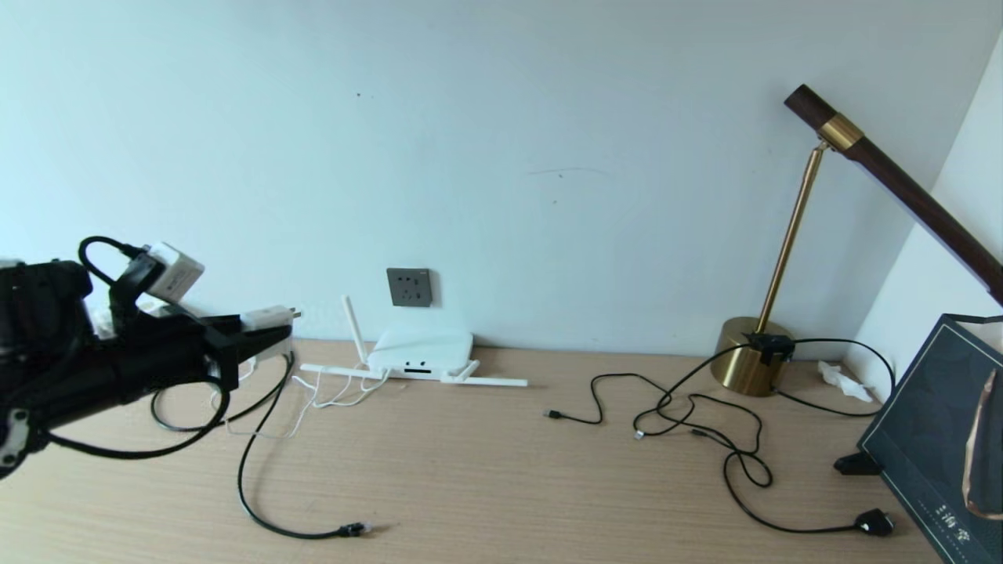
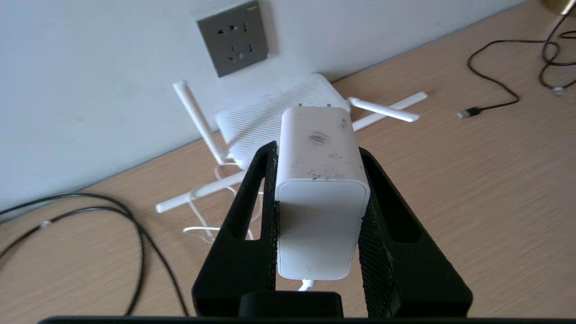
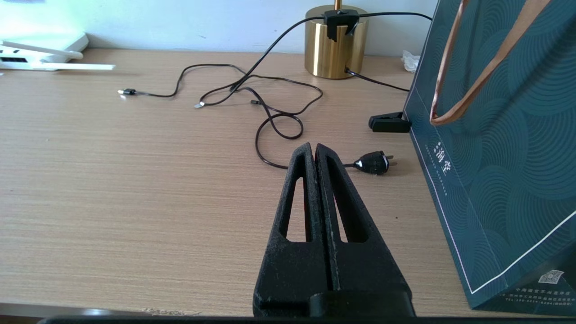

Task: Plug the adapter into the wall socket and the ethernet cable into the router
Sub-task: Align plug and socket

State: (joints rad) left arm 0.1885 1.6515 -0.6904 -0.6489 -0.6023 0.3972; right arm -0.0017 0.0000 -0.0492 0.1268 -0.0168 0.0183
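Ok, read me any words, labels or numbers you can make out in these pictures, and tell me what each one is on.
Dark teal paper bag: white vertical characters near its lower edge, too stylized to read with confidence.
Same bag, bottom corner: a small white sticker with a square code and a line of tiny print, too small to read.
Adapter in the left gripper: scuff marks only, no text.
Wall socket and router: no readable text.

One dark grey square wall socket [image 1: 409,287] sits on the wall. One flat white router [image 1: 420,352] carries four thin white stick antennas. One small white cube adapter [image 2: 318,189], one black ethernet cable with a clear clip tip [image 1: 258,462], one brass desk lamp [image 1: 756,364], one dark teal paper bag [image 3: 504,148], two black robot hands.
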